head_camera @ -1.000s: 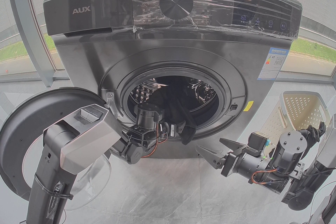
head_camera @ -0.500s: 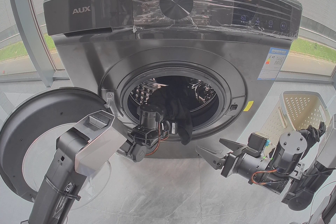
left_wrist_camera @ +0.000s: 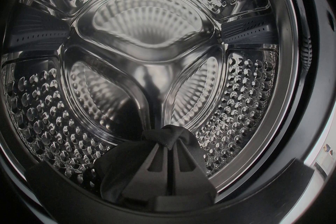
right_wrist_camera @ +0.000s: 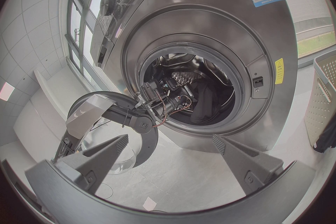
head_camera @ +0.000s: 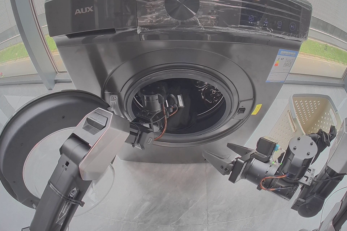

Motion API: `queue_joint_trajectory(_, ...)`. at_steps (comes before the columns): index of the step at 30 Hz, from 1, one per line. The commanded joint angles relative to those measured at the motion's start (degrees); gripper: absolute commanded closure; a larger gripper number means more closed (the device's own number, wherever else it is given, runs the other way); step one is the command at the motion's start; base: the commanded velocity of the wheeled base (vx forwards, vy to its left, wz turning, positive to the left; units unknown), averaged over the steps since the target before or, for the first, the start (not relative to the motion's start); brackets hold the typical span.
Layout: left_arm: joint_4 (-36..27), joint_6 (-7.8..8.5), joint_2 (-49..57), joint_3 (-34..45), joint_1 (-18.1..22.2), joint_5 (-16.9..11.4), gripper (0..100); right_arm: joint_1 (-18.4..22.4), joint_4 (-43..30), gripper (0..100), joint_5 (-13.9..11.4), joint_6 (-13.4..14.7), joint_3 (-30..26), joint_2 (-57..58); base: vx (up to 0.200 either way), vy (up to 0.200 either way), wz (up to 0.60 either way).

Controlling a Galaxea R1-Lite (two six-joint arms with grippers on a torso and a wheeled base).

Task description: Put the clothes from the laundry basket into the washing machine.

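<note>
The grey washing machine (head_camera: 180, 47) stands with its round door (head_camera: 21, 134) swung open to the left. My left gripper (left_wrist_camera: 170, 146) is inside the steel drum (left_wrist_camera: 147, 25), shut on a black garment (left_wrist_camera: 115, 168) that bunches around its fingertips. From the right wrist view the garment (right_wrist_camera: 204, 102) hangs dark in the drum mouth beside the left wrist (right_wrist_camera: 164, 98). My right gripper (head_camera: 217, 159) hovers low before the machine, open and holding nothing. The white laundry basket (head_camera: 311, 112) stands at the right with dark clothes (head_camera: 325, 136) at its near edge.
Grey tiled floor (head_camera: 173, 192) lies open between the machine and my arms. Windows and a frame post (head_camera: 25, 26) run behind the machine. The open door takes up the floor space at the left.
My left arm has lifted from the drum's lower rim and pushed into the drum. The black garment that hung over the rim has gone in with it. The right arm is unmoved.
</note>
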State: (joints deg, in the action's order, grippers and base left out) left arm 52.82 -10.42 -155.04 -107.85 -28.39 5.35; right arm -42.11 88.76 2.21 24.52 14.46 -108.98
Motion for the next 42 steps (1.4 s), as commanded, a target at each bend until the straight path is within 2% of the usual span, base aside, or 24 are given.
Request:
queue_joint_trajectory(1,0.0,-0.21,-0.9,-1.0,0.0,0.1,100,0.0,0.0,0,0.0,-0.1,0.0,0.1,0.0,0.0,0.0)
queue_joint_trajectory(2,0.0,-0.21,-0.9,-1.0,0.0,0.1,100,0.0,0.0,0,0.0,0.0,-0.1,0.1,0.0,0.0,0.0)
queue_joint_trajectory(3,0.0,-0.48,-0.9,-0.8,-0.2,0.1,0,0.0,0.0,0,0.0,0.0,0.0,0.4,0.0,0.0,0.0)
queue_joint_trajectory(10,1.4,-1.0,0.4,2.4,-1.5,1.8,0,0.0,0.0,0,0.0,0.0,-0.1,0.6,0.0,0.0,0.0)
queue_joint_trajectory(11,2.0,-1.27,5.8,12.0,-2.6,1.9,0,0.0,0.0,0,0.0,0.0,-0.1,0.8,0.0,0.0,0.0)
queue_joint_trajectory(12,2.4,-1.79,7.9,16.2,-3.4,1.7,0,0.0,0.0,0,0.0,0.0,-0.1,1.0,0.0,0.0,0.0)
queue_joint_trajectory(13,2.4,-1.79,7.9,16.2,-3.4,1.7,0,0.0,0.0,0,0.0,0.0,-0.1,1.0,0.0,0.0,0.0)
queue_joint_trajectory(14,3.7,-3.2,12.5,25.5,-5.6,1.4,0,0.1,0.0,0,0.0,0.0,-0.3,1.2,0.0,0.0,0.0)
queue_joint_trajectory(15,5.1,-3.29,15.2,31.4,-6.7,1.3,0,0.1,0.0,0,0.0,0.0,-0.5,1.2,0.0,0.0,0.0)
queue_joint_trajectory(18,9.0,-3.11,17.8,39.6,-8.6,0.5,0,0.1,0.0,0,0.0,0.0,-0.5,1.2,0.0,0.0,0.0)
queue_joint_trajectory(21,12.7,-2.5,19.8,47.1,-10.8,1.5,0,0.1,0.0,0,-0.1,0.0,-0.5,1.3,0.0,0.0,0.0)
queue_joint_trajectory(23,15.0,-0.91,23.0,54.0,-11.1,1.7,0,0.1,0.0,0,0.0,0.0,-0.5,1.3,0.0,0.0,0.0)
queue_joint_trajectory(26,17.5,-0.65,24.2,56.3,-11.0,1.1,0,0.1,0.0,0,0.0,0.0,-0.4,1.1,0.0,0.0,0.0)
queue_joint_trajectory(31,17.9,-0.48,23.9,56.3,-10.6,0.4,0,0.0,0.0,0,0.0,0.0,-0.4,1.0,0.0,0.0,0.0)
queue_joint_trajectory(34,18.3,-0.48,23.3,56.0,-10.6,-0.6,0,0.0,0.0,0,0.0,0.0,-0.4,1.1,0.2,0.0,0.0)
queue_joint_trajectory(42,17.6,-0.3,17.9,48.3,-9.8,-1.0,0,0.0,0.0,0,0.0,0.0,-0.5,1.1,0.0,0.0,0.0)
